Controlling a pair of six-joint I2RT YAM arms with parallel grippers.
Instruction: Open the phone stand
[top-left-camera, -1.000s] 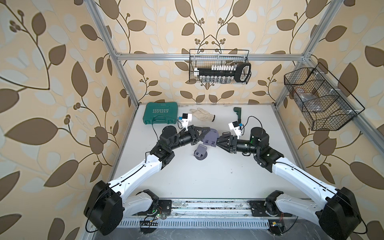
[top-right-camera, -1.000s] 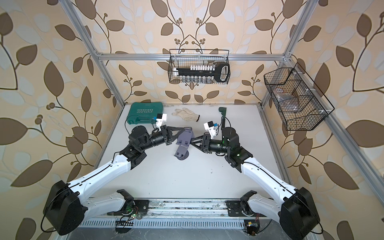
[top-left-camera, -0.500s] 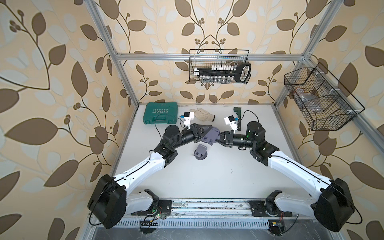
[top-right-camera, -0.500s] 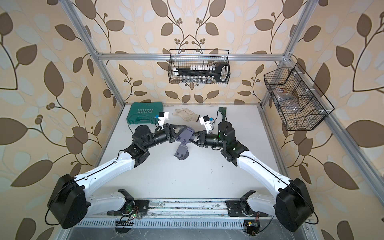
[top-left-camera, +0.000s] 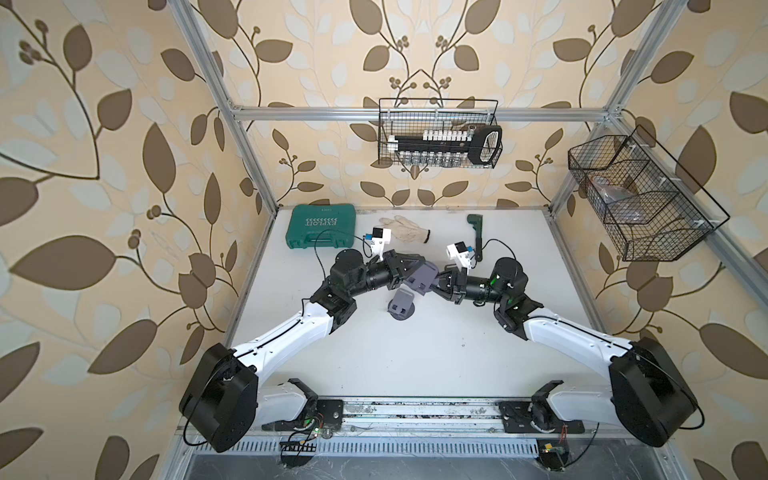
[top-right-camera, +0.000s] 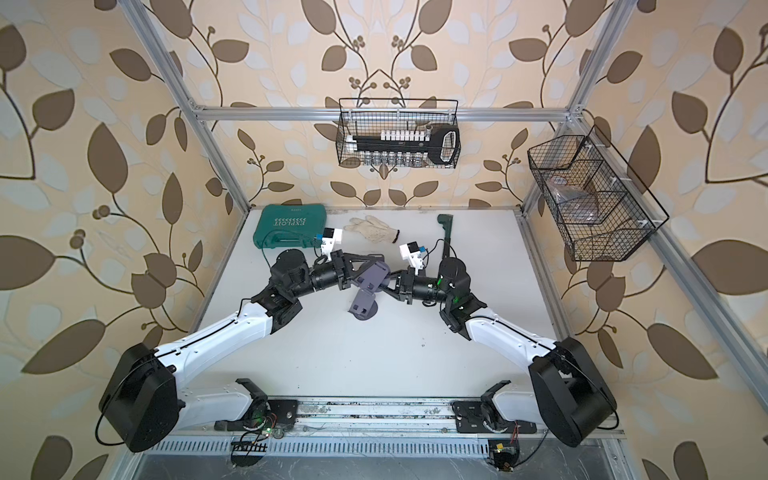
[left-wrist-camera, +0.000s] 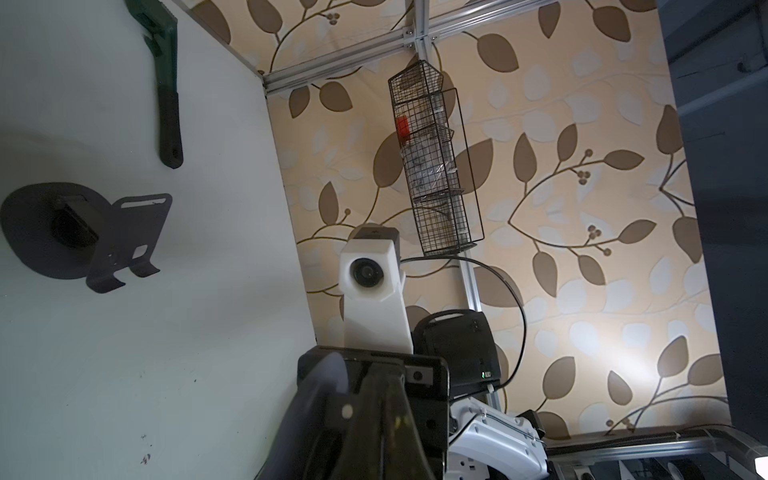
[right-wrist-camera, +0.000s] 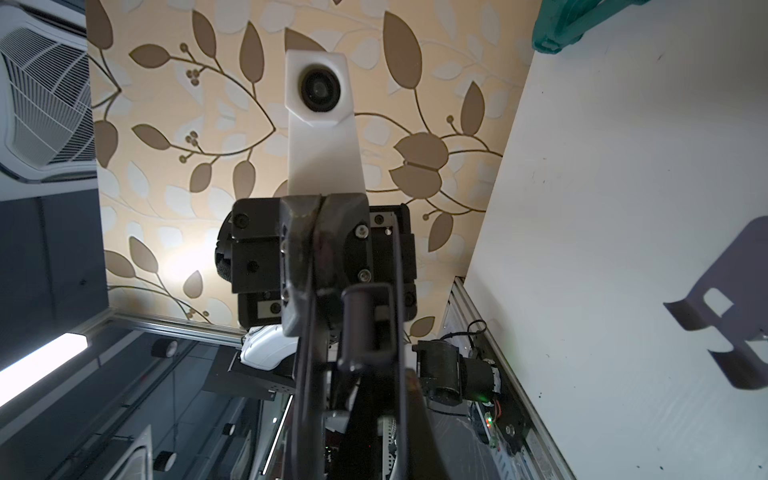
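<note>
Only the top views show the whole raised phone stand (top-left-camera: 422, 280), clamped between left end effector (top-left-camera: 413, 269) and right end effector (top-left-camera: 437, 283). A second stand (top-left-camera: 402, 303) rests nearby on the surface (top-left-camera: 415, 365).

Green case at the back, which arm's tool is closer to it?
Left. The left tool grips the held phone stand on the side facing the green case; the right tool grips it from the far side, nearer the wrench.

A robot lab cell dressed as a workshop: aluminium frame (top-left-camera: 415, 113), leaf wallpaper (top-left-camera: 104, 166), wire basket (top-left-camera: 438, 133), tool case (top-left-camera: 322, 226), wrench (top-left-camera: 476, 232), glove (top-left-camera: 405, 229)
</note>
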